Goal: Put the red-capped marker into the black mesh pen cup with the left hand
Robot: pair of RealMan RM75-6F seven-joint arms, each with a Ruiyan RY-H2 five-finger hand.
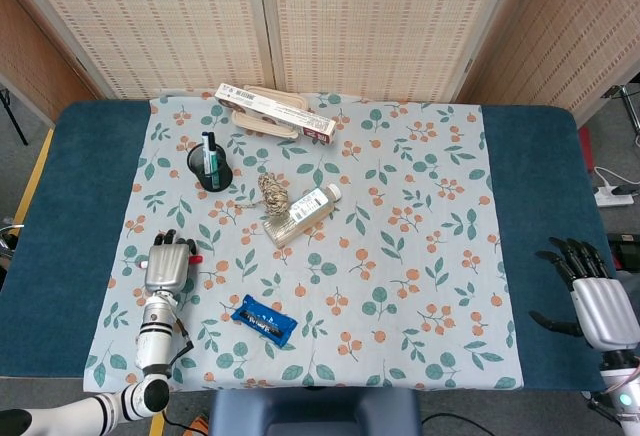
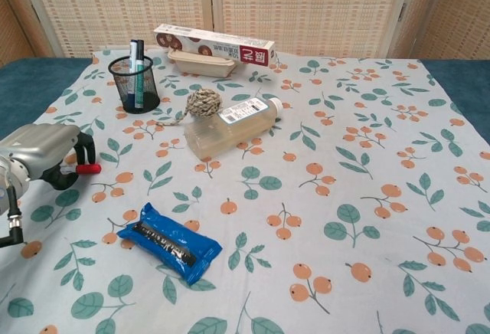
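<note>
The red-capped marker lies in my left hand [image 1: 168, 266], whose fingers curl round it low over the floral cloth at the front left. The marker's red cap [image 2: 88, 168] pokes out to the right of the left hand [image 2: 42, 154]; its other end shows at the hand's left side. The black mesh pen cup [image 1: 210, 168] stands upright further back on the cloth, with a blue and a green pen in it. In the chest view the pen cup [image 2: 135, 83] is well behind the hand. My right hand [image 1: 597, 301] rests over the blue table edge at the far right, fingers spread and empty.
A blue snack packet [image 2: 170, 242] lies just right of my left hand. A ball of twine [image 2: 203, 103] and a clear bottle on its side [image 2: 230, 126] sit mid-cloth. A long cling-film box [image 2: 214, 44] and a beige tray [image 2: 200, 62] lie at the back.
</note>
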